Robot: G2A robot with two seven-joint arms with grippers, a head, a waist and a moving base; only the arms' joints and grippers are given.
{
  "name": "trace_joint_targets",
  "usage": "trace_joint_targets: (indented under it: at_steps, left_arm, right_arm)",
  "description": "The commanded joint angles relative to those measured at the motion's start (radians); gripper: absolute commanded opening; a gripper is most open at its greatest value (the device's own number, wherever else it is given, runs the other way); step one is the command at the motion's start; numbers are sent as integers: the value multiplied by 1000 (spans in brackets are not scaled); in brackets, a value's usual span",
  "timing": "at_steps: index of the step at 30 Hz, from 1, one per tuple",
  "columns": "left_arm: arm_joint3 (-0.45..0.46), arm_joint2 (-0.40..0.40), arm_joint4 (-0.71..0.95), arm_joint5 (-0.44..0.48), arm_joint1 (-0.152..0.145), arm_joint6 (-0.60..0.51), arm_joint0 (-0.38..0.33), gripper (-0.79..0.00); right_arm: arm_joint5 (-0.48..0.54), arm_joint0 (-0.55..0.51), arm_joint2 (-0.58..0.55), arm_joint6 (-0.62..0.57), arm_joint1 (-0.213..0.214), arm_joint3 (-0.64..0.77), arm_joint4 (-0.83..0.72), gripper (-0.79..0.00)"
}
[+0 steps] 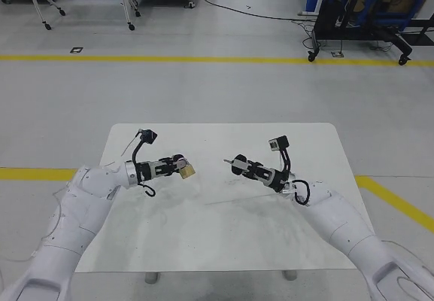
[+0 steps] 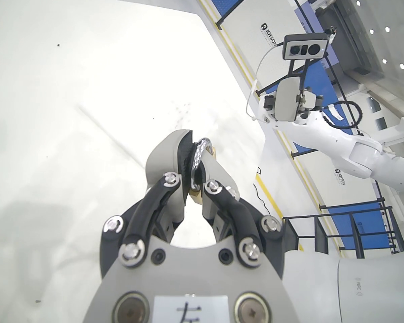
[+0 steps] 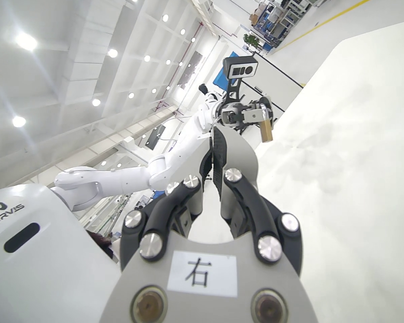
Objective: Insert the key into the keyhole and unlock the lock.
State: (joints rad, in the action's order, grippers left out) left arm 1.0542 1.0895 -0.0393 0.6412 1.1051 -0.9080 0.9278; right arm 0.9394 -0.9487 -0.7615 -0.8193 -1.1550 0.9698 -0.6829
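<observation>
The left gripper [image 1: 177, 167] pinches the padlock [image 1: 188, 171] aloft, seemingly presenting it to the key [image 1: 227, 161] pinched in the right gripper [image 1: 237, 163].

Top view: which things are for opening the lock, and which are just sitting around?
For the job:
lock, held in the left gripper
key, pinched in the right gripper

Just around:
table under both arms
black cart on the floor behind
yellow line on the floor
</observation>
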Motion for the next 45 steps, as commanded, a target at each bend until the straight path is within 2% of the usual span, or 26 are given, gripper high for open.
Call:
trace_joint_targets:
  at_steps: [1, 6, 8, 11, 13, 16, 19, 22, 24, 35, 38, 39, 41, 45]
  left_arm:
    - [3, 2, -3, -5, -1, 1, 3, -785]
    - [3, 2, -3, -5, -1, 1, 3, -785]
    - [4, -16, 14, -68, 6, 1, -1, -785]
    - [-65, -51, 246, -225, 31, -147, -67, -785]
    - [-146, -86, 375, -392, 53, -270, -140, -785]
    - [-255, -163, 406, -551, 92, -316, -242, -785]
    - [-350, -232, 433, -643, 138, -316, -314, -785]
    - [-449, -269, 514, -694, 185, -335, -367, -785]
    - [-483, -277, 540, -673, 202, -337, -387, -785]
    - [-483, -277, 540, -673, 202, -337, -387, -785]
    - [-455, -266, 586, -708, 203, -361, -357, -785]
    - [-454, -256, 622, -740, 203, -400, -347, -785]
    - [-458, -253, 632, -781, 200, -451, -345, -785]
    - [-453, -267, 594, -828, 202, -438, -354, -785]
  right_arm:
    - [7, -7, 0, -40, 0, 11, -39, -785]
    - [7, -7, 0, -40, 0, 11, -39, -785]
    - [7, -7, 0, -40, 0, 11, -39, -785]
    - [-27, -11, -2, -14, -1, 18, -30, -785]
    - [-51, -17, -6, 38, -7, 30, -18, -785]
    - [-67, -26, -9, 93, -17, 27, -16, -785]
    - [-81, -31, -12, 142, -27, 19, -16, -785]
    - [-90, -37, -17, 189, -36, 15, -7, -785]
    - [-115, -34, -15, 195, -38, 19, 38, -785]
    - [-137, -33, -8, 180, -39, 35, 68, -785]
    - [-148, -31, -14, 189, -38, 41, 82, -785]
    - [-153, -14, -21, 194, -34, 36, 164, -785]
    - [-153, -3, -39, 290, -24, 55, 393, -785]
    - [-205, -71, -104, 456, 6, 190, 716, -785]
